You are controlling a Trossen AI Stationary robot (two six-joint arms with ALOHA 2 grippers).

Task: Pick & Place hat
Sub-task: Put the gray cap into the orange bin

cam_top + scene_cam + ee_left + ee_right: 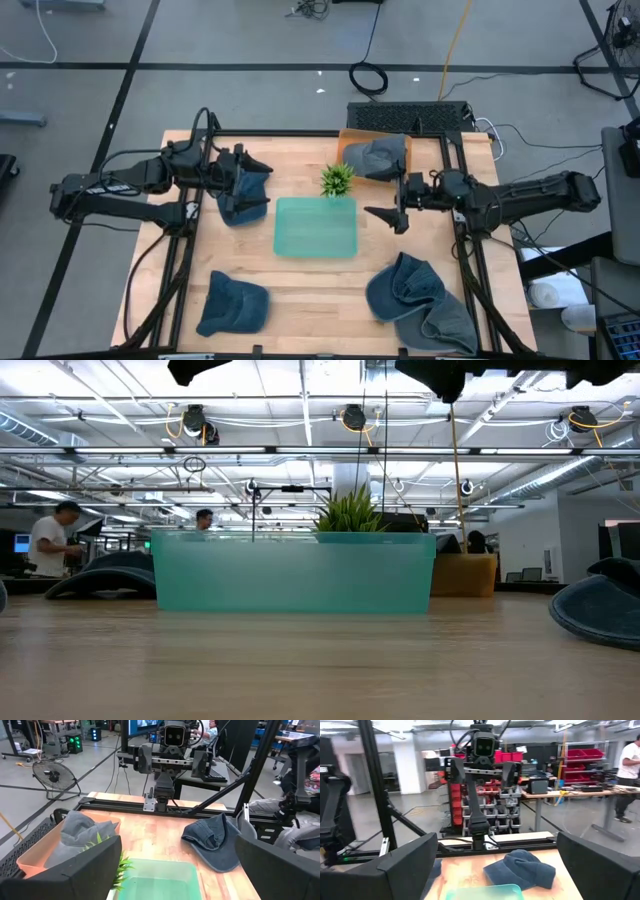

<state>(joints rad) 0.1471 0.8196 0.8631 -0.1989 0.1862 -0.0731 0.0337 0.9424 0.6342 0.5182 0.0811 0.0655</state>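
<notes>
Both arms hang above the table with nothing in them: the left gripper [262, 175] at nine o'clock of the teal bin [316, 227] and the right gripper [388, 215] at three o'clock, each with fingers spread wide, poised, I'd judge, to reach for a hat. Soft, crumpled blue-grey denim caps lie around the bin: one hat [241, 200] just under the left gripper, another [232, 304] at seven o'clock, a heap [418, 303] at five o'clock, and one in the orange tray [349, 140] at one o'clock, beside the small plant [337, 179].
</notes>
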